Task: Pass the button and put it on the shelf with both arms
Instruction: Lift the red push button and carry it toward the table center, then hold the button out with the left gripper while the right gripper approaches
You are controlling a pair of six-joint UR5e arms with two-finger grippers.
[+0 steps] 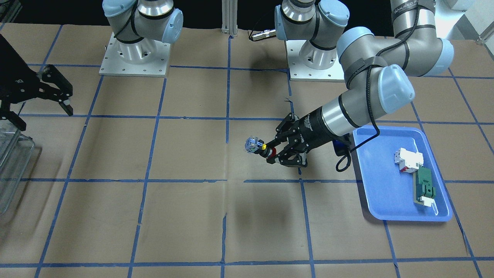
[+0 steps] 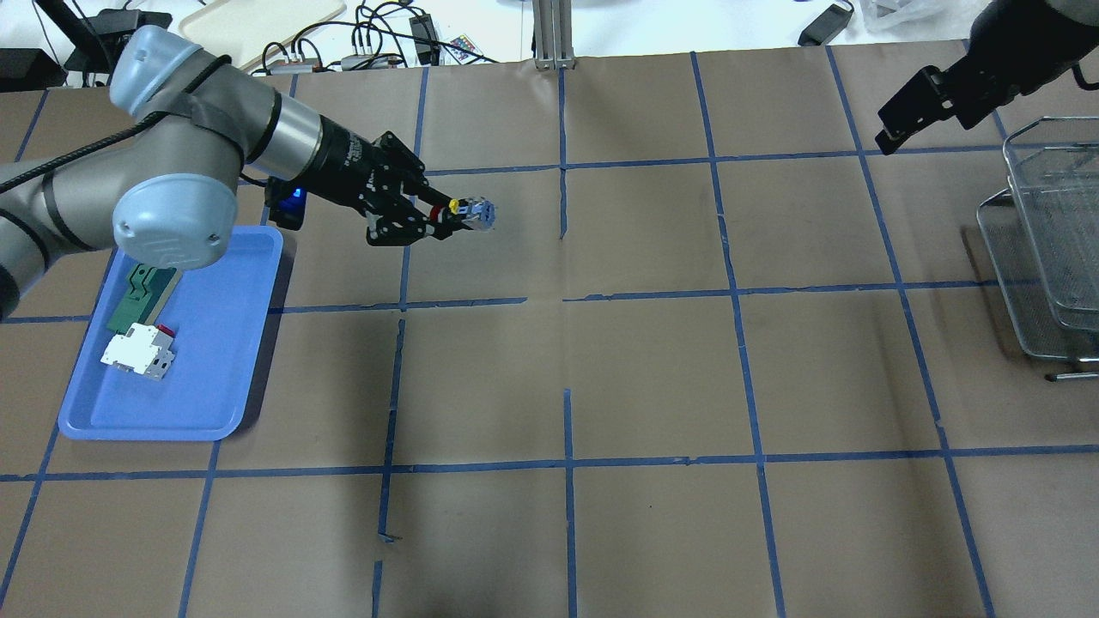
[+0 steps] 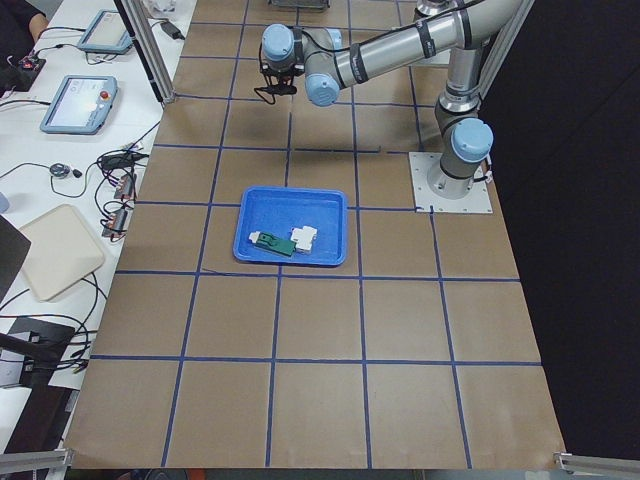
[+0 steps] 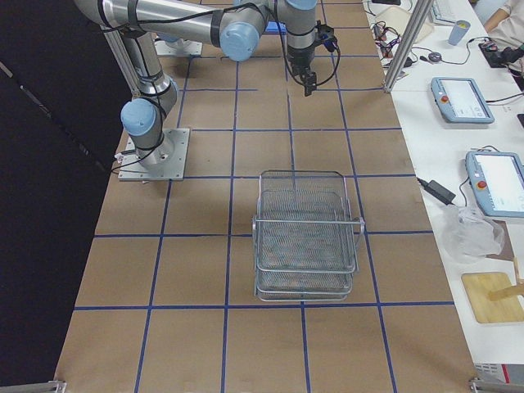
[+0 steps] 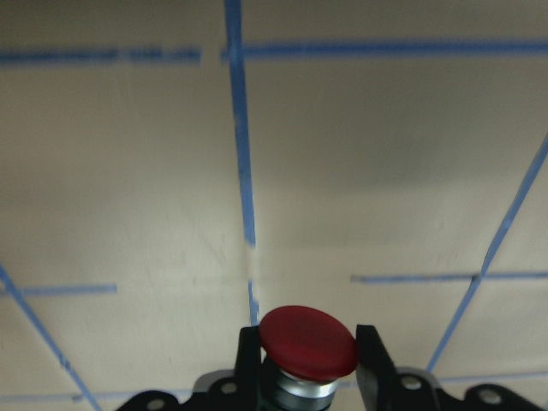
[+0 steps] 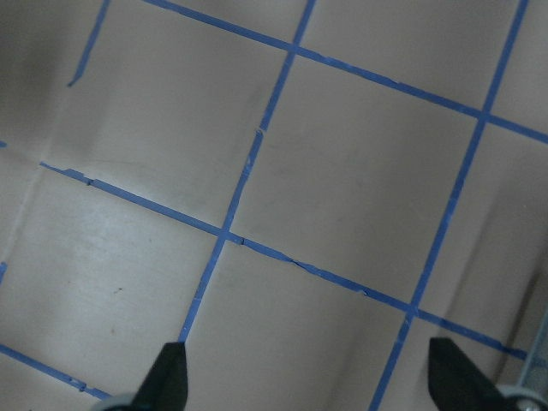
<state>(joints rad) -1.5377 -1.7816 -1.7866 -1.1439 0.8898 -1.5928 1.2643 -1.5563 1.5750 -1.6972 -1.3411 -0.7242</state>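
My left gripper (image 1: 271, 153) is shut on the button (image 1: 255, 146) and holds it above the table's middle, with the clear bluish block pointing away from the gripper. In the overhead view the left gripper (image 2: 440, 215) holds the button (image 2: 468, 209) tilted, its clear end slanting down. In the left wrist view the button's red head (image 5: 308, 341) sits between the fingers (image 5: 248, 364). My right gripper (image 1: 45, 117) is open and empty, above the table near the shelf (image 1: 11, 166). Its fingertips (image 6: 167, 377) are spread wide. The shelf (image 4: 307, 237) is a tiered see-through mesh rack, and nothing shows in it.
A blue tray (image 1: 380, 193) lies beside my left arm. It holds a white-and-red breaker block (image 1: 408, 160) and a flat green part (image 1: 424, 187). The arm bases (image 1: 135, 58) stand at the robot side of the table. Blue tape lines cross the brown paper.
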